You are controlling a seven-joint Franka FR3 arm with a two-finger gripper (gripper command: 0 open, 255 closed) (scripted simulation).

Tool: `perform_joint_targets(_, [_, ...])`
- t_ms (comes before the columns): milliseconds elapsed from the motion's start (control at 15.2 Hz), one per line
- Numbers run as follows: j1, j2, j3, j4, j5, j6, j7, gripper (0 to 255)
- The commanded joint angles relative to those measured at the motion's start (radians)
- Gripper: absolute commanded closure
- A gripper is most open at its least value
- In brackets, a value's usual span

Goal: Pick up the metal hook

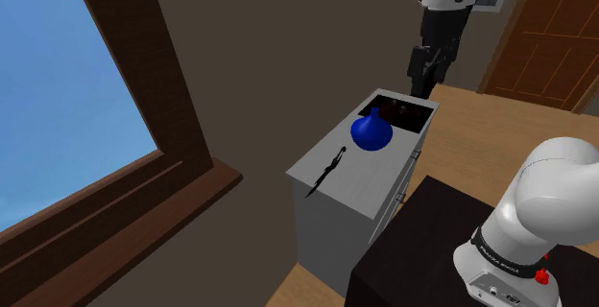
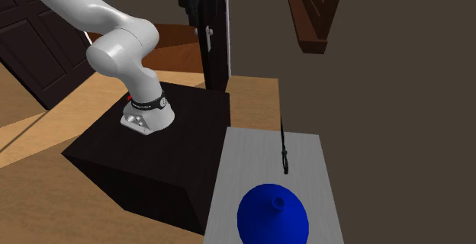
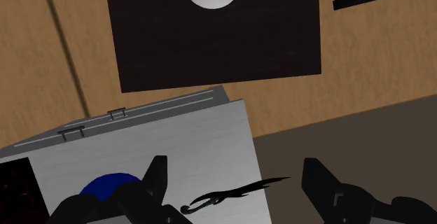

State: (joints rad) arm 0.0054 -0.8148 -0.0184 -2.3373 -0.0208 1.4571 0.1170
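In the shoulder view my all-black two-finger pincer (image 1: pixel 422 80) hangs at the upper right, high over the far end of the grey cabinet (image 1: pixel 357 192). I judge this a lining-up height. The thin dark metal hook (image 1: pixel 328 168) lies flat at frame centre, near the blue dome-shaped funnel (image 1: pixel 371 132).

In the second exterior view, right of centre, the hook (image 2: pixel 285 148) lies apart from the funnel (image 2: pixel 273 213) at the bottom.

In the wrist view my fingers stand apart, and the hook (image 3: pixel 231 193) lies beneath the gap, untouched. That spread should let them straddle its slim shank.

Grey cabinet top (image 1: pixel 372 178), thin black hook (image 1: pixel 326 170), blue funnel (image 1: pixel 371 132)
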Motion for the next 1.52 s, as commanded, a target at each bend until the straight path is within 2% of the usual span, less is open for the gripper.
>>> perform_joint_targets(0, [0.0, 0.0, 0.0, 0.0, 0.0, 0.0, 0.0, 0])
perform_joint_targets(330, [-0.038, 0.076, 0.055, -0.095, 0.059, 0.171, 0.175, 0])
perform_joint_targets(726, [-0.079, 0.221, 0.116, -0.162, 0.118, 0.388, 0.372, 0])
perform_joint_targets(1452, [-0.151, 0.603, 0.192, -0.151, 0.169, 0.778, 0.713, 0])
